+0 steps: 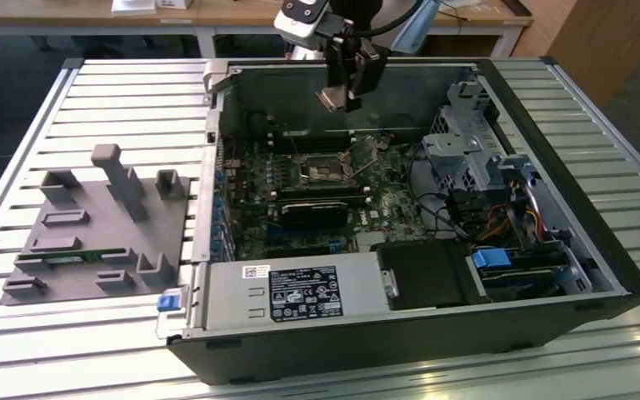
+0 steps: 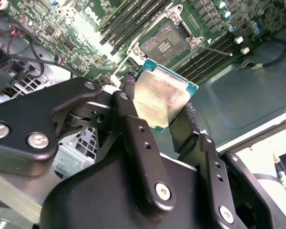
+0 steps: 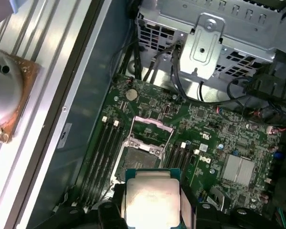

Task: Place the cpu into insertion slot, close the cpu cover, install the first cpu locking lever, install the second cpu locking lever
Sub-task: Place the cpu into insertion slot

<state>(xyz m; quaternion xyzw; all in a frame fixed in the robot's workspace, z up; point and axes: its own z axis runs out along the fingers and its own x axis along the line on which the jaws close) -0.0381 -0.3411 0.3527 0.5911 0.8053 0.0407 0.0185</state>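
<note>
Gripper [image 2: 159,98] is pinching the cpu [image 2: 166,91] by opposite edges above the insertion slot [image 2: 164,45]; I am judging it light, stiff, and fragile underneath.

"How much of the cpu [image 2: 166,93] is covered in the second wrist view?"

"Two opposite edges lie behind the gripper [image 2: 159,100] fingers [image 2: 133,129] pinching it, and one corner is behind the gripper's body."

"And in the first wrist view?"

"The cpu overlaps one side of the insertion slot [image 3: 135,161] and itself runs off the frame."

"Exterior view?"

"The arm [image 1: 353,17] is cut off at the top edge. The slot's [image 1: 322,172] pins are too small to make out."
</note>
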